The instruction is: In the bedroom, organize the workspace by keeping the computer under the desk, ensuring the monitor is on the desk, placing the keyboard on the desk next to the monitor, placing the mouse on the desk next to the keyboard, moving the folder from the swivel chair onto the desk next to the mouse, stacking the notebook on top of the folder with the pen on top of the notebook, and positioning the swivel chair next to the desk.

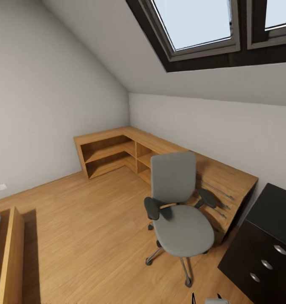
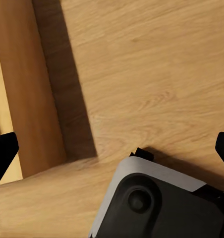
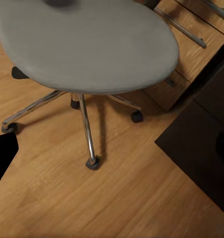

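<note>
The grey swivel chair point(image 1: 181, 228) stands on the wooden floor, its back toward the L-shaped wooden desk point(image 1: 221, 171) along the far and right walls. Its seat point(image 3: 87, 44) is bare grey, and the desk top looks bare too. My right gripper point(image 3: 114, 151) hangs open over the floor beside the chair's chrome legs point(image 3: 87, 129). My left gripper point(image 2: 114, 148) is open above the floor, fingers wide apart, close to my own grey and black base point(image 2: 161, 198).
A dark cabinet point(image 1: 265, 240) with round knobs stands right of the chair, against the desk's drawer end point(image 3: 191, 39). A low wooden frame point(image 1: 10, 253) runs along the left. Open shelves point(image 1: 109, 156) fill the desk's far wing. Bare floor lies between.
</note>
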{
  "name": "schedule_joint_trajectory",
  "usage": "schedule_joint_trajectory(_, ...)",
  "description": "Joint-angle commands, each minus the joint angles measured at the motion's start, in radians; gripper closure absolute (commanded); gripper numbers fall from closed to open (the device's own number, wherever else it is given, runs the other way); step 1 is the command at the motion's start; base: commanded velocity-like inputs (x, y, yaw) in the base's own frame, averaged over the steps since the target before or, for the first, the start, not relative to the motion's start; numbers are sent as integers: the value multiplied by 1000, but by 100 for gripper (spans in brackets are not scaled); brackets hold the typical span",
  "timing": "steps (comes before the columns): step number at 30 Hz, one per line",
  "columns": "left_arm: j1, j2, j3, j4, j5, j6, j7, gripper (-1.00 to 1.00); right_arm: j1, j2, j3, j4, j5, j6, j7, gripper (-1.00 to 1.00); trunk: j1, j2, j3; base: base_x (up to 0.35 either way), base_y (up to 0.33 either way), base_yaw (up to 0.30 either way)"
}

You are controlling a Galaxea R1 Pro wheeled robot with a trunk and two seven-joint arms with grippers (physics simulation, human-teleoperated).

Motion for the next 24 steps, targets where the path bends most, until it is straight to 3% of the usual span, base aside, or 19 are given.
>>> schedule_joint_trajectory(1, 0, 1, -8, -3, 8, -2, 8, -100, -1, 1, 8, 0, -4, -1, -6, -100, 0, -1, -1, 0, 0, 93)
schedule_joint_trajectory(14, 0, 1, -7, -3, 7, -2, 8, -100, -1, 2, 8, 0, -3, -1, -9, -100, 0, -1, -1, 2, 0, 237)
schedule_joint_trajectory(24, 0, 1, -10, -3, 6, -2, 8, -100, -1, 2, 8, 0, -3, -1, -9, -100, 0, -1, -1, 193, 0, 277)
